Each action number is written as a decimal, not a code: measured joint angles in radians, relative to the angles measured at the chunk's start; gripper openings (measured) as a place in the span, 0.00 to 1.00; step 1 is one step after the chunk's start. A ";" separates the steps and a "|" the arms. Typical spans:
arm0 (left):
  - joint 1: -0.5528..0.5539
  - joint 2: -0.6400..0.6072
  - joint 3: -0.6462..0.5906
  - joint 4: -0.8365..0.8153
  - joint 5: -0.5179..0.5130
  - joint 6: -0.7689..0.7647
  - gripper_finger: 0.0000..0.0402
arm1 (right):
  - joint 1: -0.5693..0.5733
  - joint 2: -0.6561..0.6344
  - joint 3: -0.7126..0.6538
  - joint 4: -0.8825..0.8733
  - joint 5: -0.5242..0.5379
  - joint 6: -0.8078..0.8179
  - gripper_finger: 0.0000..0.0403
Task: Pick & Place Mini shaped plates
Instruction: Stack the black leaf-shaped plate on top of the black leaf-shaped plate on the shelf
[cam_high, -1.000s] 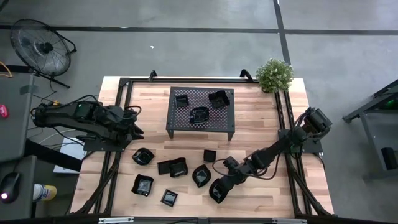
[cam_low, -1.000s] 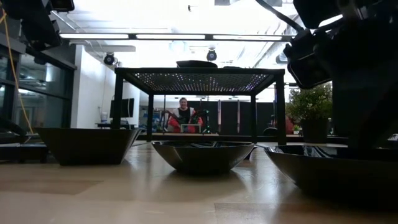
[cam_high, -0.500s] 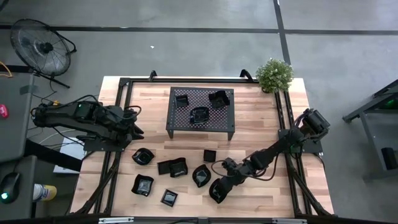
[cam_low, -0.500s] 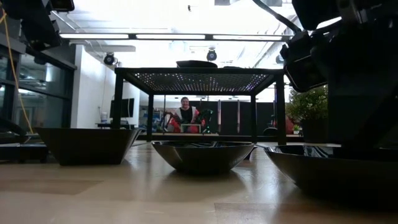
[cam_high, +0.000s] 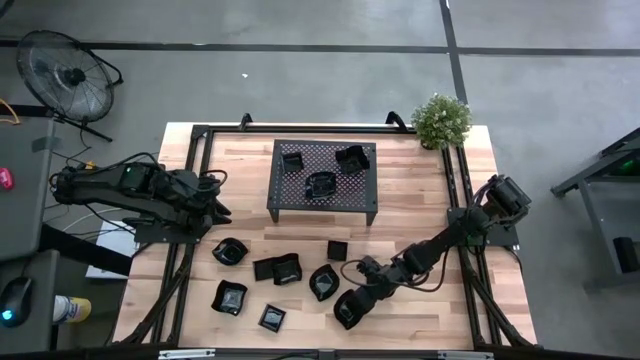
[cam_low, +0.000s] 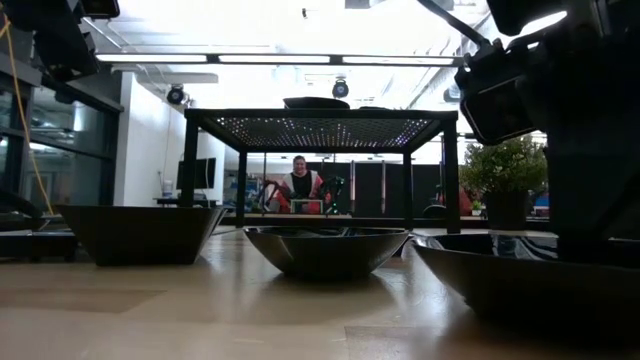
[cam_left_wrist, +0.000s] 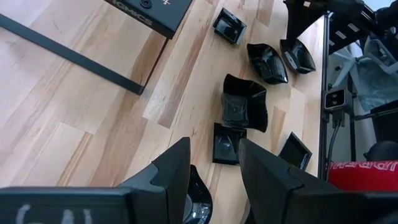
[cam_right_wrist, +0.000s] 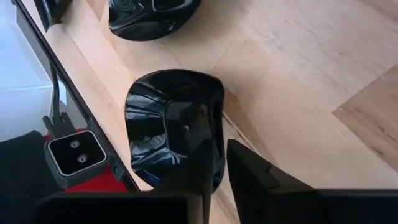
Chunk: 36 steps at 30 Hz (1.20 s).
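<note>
The right claw (cam_high: 349, 310) is clamped on the rim of a glossy black plate (cam_right_wrist: 168, 124), rounded and deep, low over the table (cam_high: 400, 190) at its near edge. More black plates (cam_high: 277, 269) lie scattered just beside it; three sit on the rack (cam_high: 322, 176). The left claw (cam_left_wrist: 214, 165) hangs open beyond them. Some writing is readable on the rack's edge.

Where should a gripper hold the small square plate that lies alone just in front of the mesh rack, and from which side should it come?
Probably from straight above, one finger inside and one outside a straight side wall of the small square plate. Its upright walls give a thin edge to pinch, and it sits apart from the mesh rack and other plates.
</note>
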 joint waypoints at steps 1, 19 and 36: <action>0.000 0.000 0.000 0.000 0.000 0.000 0.34 | 0.000 0.000 0.000 0.001 0.000 0.000 0.09; 0.000 0.000 0.000 0.000 -0.001 0.004 0.34 | -0.001 0.000 0.000 0.029 0.012 -0.014 0.00; 0.000 0.000 0.000 0.000 0.000 0.003 0.34 | -0.001 -0.032 0.000 0.013 0.013 0.031 0.10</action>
